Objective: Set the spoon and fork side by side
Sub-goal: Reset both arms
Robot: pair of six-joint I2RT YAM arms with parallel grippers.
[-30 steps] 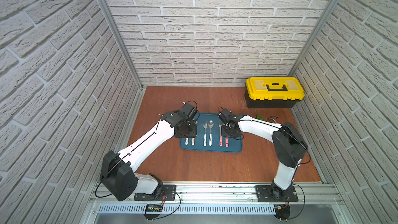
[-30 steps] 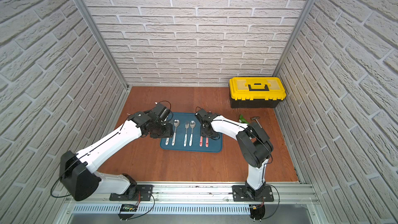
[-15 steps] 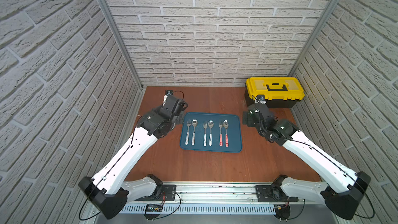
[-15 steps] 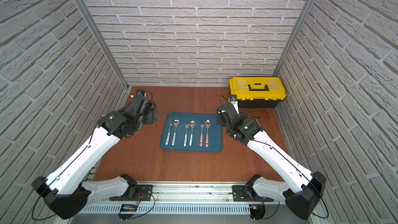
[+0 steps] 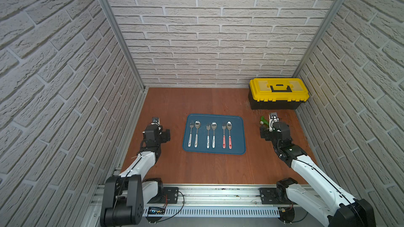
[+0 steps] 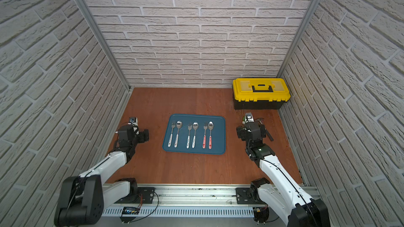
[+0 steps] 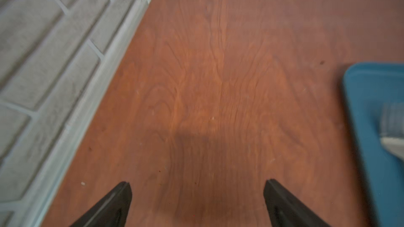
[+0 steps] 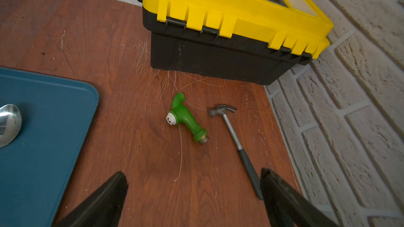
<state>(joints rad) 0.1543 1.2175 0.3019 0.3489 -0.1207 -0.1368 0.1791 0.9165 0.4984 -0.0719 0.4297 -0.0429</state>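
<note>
Three fork-and-spoon pairs lie in a row on the blue tray point(image 5: 238, 127) in both top views. A white-handled fork point(image 5: 190, 134) and spoon point(image 5: 197, 133) lie at the left. A second white pair point(image 5: 211, 135) sits in the middle. The red-handled fork point(image 5: 223, 135) and spoon point(image 5: 229, 134) lie at the right. My left gripper point(image 5: 157, 137) hangs left of the tray, open and empty over bare wood point(image 7: 197, 183). My right gripper point(image 5: 274, 135) hangs right of the tray, open and empty point(image 8: 194, 172). A spoon bowl point(image 8: 8, 123) shows at the edge of the right wrist view.
A yellow and black toolbox point(image 5: 277, 93) stands in the back right corner. A green tap fitting point(image 8: 185, 119) and a hammer point(image 8: 231, 127) lie on the wood between it and my right gripper. Brick walls close in on three sides.
Both grippers were over the tray, at the left pair and the red pair. They have opened and drawn back to either side. The cutlery lies in pairs.
</note>
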